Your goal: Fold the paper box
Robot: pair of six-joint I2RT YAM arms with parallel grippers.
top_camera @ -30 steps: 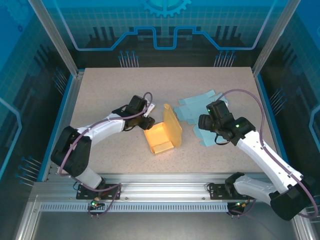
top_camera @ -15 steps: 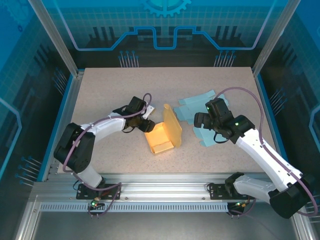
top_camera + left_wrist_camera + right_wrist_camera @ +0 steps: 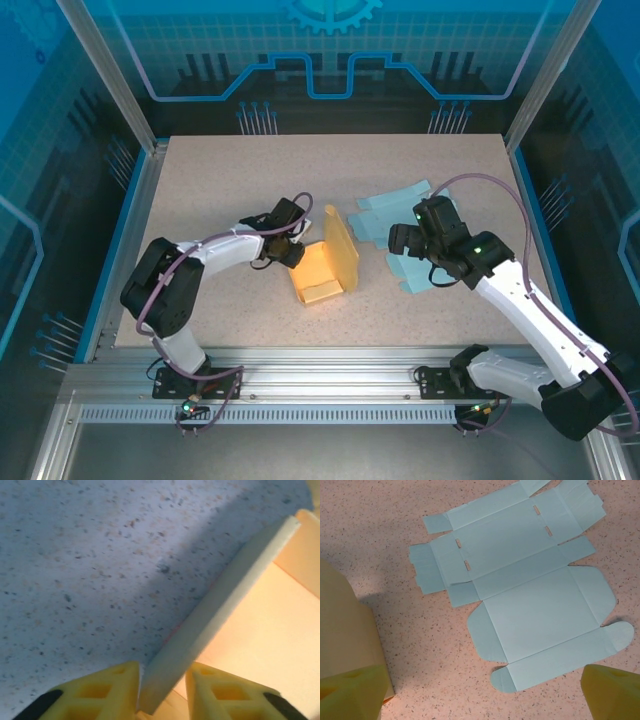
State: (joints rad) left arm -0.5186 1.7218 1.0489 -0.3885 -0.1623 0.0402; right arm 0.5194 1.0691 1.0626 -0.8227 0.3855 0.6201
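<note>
The yellow paper box (image 3: 327, 266) lies partly folded at the table's middle, with one tall flap standing up on its right side. My left gripper (image 3: 291, 250) is at the box's left wall. In the left wrist view that pale wall (image 3: 220, 610) runs between my yellow fingers (image 3: 100, 692), which stand on both sides of it, and my left gripper (image 3: 162, 682) is still closing on it. My right gripper (image 3: 408, 244) hovers open to the right of the box. Its wide-apart fingertips (image 3: 615, 690) frame the flat light-blue box sheet, my right gripper (image 3: 482, 695) holds nothing, and the box's flap (image 3: 345, 630) shows at the left.
A flat, unfolded light-blue box sheet (image 3: 398, 228) lies on the table right of the yellow box, under and behind my right gripper; its panels and tabs (image 3: 530, 590) spread flat. Metal frame posts (image 3: 110, 80) and blue walls bound the table.
My left gripper has slid right up to the box's left wall and narrowed onto it. My right gripper has opened wider and shifted slightly back over the blue sheet.
</note>
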